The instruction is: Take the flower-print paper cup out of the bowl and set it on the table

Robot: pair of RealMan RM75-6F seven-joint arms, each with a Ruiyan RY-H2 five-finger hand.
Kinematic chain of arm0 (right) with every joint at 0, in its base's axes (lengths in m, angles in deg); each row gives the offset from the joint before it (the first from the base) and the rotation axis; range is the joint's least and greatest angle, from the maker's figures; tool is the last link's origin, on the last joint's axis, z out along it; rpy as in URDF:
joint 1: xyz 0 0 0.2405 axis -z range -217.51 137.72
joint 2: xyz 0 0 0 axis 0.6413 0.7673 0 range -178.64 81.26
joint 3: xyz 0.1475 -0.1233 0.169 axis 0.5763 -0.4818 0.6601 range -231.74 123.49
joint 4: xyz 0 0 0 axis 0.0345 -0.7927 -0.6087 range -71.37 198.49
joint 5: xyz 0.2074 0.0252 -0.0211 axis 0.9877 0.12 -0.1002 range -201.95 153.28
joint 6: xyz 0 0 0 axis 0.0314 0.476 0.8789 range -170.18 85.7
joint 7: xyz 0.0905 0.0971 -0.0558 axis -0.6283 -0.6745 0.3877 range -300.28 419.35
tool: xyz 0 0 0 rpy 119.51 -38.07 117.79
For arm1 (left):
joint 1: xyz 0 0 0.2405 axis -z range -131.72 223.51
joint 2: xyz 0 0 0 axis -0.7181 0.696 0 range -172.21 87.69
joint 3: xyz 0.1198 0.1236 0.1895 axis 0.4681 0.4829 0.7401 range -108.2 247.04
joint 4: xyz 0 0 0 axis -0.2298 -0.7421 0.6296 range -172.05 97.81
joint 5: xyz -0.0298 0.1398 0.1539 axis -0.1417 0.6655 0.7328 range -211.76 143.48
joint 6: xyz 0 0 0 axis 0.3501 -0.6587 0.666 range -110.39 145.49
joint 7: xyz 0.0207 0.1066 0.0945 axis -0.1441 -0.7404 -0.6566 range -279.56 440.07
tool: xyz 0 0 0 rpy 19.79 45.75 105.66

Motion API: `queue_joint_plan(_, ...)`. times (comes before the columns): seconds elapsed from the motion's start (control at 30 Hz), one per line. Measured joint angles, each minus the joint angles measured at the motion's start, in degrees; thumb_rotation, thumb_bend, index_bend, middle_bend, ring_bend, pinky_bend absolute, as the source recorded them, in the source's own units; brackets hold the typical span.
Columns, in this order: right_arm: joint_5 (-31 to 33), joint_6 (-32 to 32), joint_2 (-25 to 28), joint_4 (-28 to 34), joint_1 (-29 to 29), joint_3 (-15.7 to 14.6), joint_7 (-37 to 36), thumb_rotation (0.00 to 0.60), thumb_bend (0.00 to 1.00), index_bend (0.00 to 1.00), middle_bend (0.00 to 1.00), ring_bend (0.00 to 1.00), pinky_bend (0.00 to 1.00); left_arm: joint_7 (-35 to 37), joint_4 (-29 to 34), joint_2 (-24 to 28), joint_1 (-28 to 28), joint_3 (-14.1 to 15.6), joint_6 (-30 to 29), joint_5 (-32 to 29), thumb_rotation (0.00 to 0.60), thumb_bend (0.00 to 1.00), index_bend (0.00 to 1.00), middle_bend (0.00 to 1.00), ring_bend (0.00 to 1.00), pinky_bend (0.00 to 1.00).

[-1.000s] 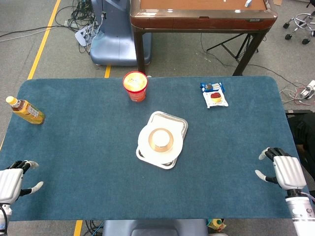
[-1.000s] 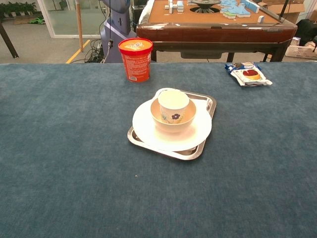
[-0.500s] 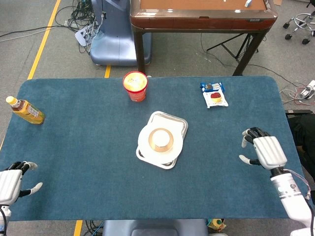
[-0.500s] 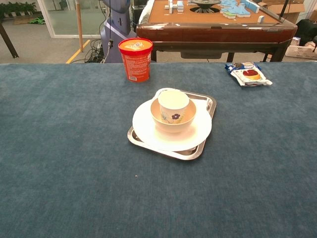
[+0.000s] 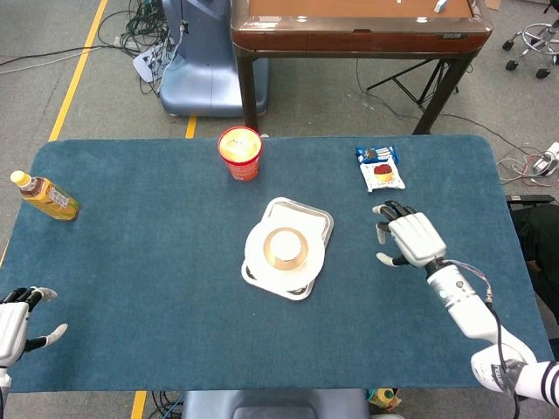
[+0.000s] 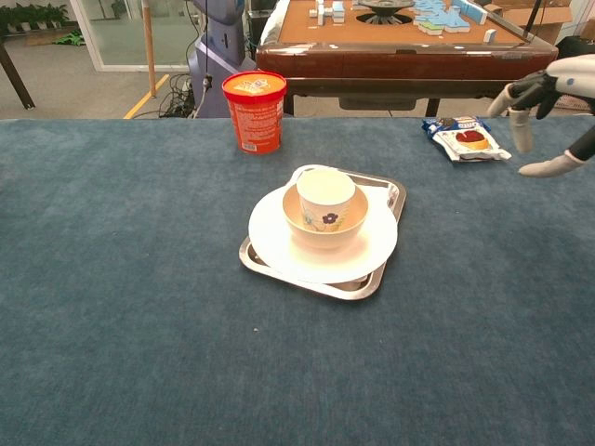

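Blue felt covers the table, and near its middle a steel tray carries a white plate. On the plate stands a bowl, with the flower-print paper cup upright inside it. Behind the tray stands a red tub; a snack packet lies toward the far right, and a tea bottle (on its side) lies at the left edge. To the right of the tray, well apart from the cup, the right hand hovers with fingers spread, holding nothing. At the near left corner, the left hand is likewise spread and bare.
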Motion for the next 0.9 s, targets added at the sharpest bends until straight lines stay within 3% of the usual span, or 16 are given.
queue_joint_plan(0.43, -0.6, -5.0, -7.7, -4.6, -9.7, 0.9, 4.4, 0.600, 0.29, 0.58, 0.16, 0.03, 0.18, 0.6, -0.1, 0.3, -0.4, -0.2, -0.4, -0.1, 0.600, 0.14, 0.41, 0.42, 0.31, 0.47)
queue_joint_plan(0.7, 0.4, -6.7, -9.4, -5.1, -12.5, 0.1, 7.7, 0.600, 0.29, 0.58, 0.13, 0.02, 0.16, 1.1, -0.2, 0.2, -0.6, -0.2, -0.7, 0.3, 0.600, 0.14, 0.41, 0.43, 0.31, 0.48)
queue_joint_plan(0.9, 0.1, -6.6, -10.7, -6.0, -14.1, -0.7, 10.8, 0.600, 0.29, 0.58, 0.07, 0.00, 0.09, 1.2, -0.1, 0.3, -0.6, -0.2, -0.6, 0.3, 0.600, 0.14, 0.41, 0.43, 0.31, 0.48)
